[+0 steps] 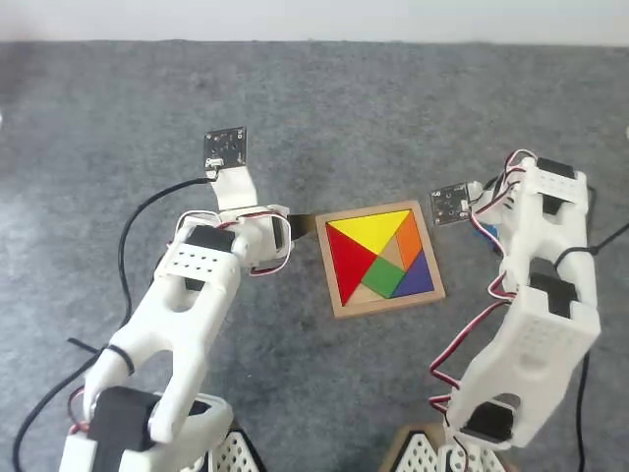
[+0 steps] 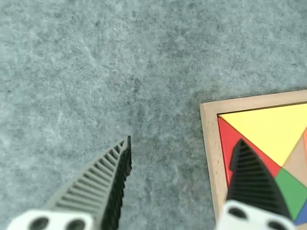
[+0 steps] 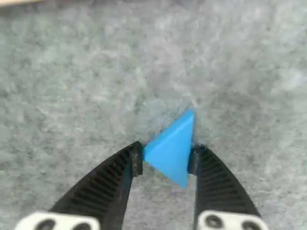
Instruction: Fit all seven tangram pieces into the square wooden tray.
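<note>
The square wooden tray (image 1: 383, 304) lies mid-table holding a yellow triangle (image 1: 369, 234), a red triangle (image 1: 349, 261), orange (image 1: 409, 239), green (image 1: 383, 277) and purple (image 1: 418, 275) pieces, with a small bare wood gap (image 1: 393, 254) among them. Right of the tray, my right gripper (image 3: 167, 148) is shut on a small blue triangle (image 3: 175, 136), low over the carpet; this blue triangle (image 1: 488, 233) peeks out under the arm. My left gripper (image 2: 183, 141) is open and holds nothing at the tray's left rim (image 2: 208, 143), one finger (image 2: 249, 177) above the red piece (image 2: 229, 136).
Grey carpet (image 1: 324, 118) covers the whole table, with free room behind and in front of the tray. Both arm bases stand at the near edge, and cables trail beside each arm.
</note>
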Controlling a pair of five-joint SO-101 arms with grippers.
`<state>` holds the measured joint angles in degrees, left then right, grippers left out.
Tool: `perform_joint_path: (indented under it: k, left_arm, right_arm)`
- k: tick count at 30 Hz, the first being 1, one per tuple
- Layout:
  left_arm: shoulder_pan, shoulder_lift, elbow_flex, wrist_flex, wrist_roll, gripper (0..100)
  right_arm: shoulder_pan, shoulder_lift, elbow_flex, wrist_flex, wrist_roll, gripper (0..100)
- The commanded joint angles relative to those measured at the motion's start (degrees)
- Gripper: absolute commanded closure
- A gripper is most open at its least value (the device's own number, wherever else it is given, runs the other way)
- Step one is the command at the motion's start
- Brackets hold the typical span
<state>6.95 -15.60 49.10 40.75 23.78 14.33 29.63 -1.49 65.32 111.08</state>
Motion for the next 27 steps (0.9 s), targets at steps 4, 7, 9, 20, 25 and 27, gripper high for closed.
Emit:
perform_joint_path:
  k: [4,7,9,20,25,27]
  left_arm:
    - [0.0,-2.1,-0.8,-1.0,-0.4,68]
    - [0.0,-2.1,-0.8,-1.0,-0.4,68]
    - [0.0,-2.1,-0.8,-1.0,-0.4,68]
    - [0.1,-2.1,-0.9,-1.0,-0.4,68]
    - [0.1,-2.1,-0.9,-1.0,-0.4,68]
    - [0.1,-2.1,-0.9,-1.0,-0.4,68]
  right_arm:
    - [0.7,0.4,0.3,0.4,0.5,98.4]
    - [0.6,0.3,0.3,0.4,0.4,98.5]
    - [0.6,0.3,0.3,0.5,-0.4,99.1]
    - [-2.2,-8.7,0.4,6.2,-16.1,96.8]
    - [-3.3,-11.0,0.3,11.1,-21.5,79.6]
    - [-4.4,-11.2,0.3,12.0,-24.2,74.3]
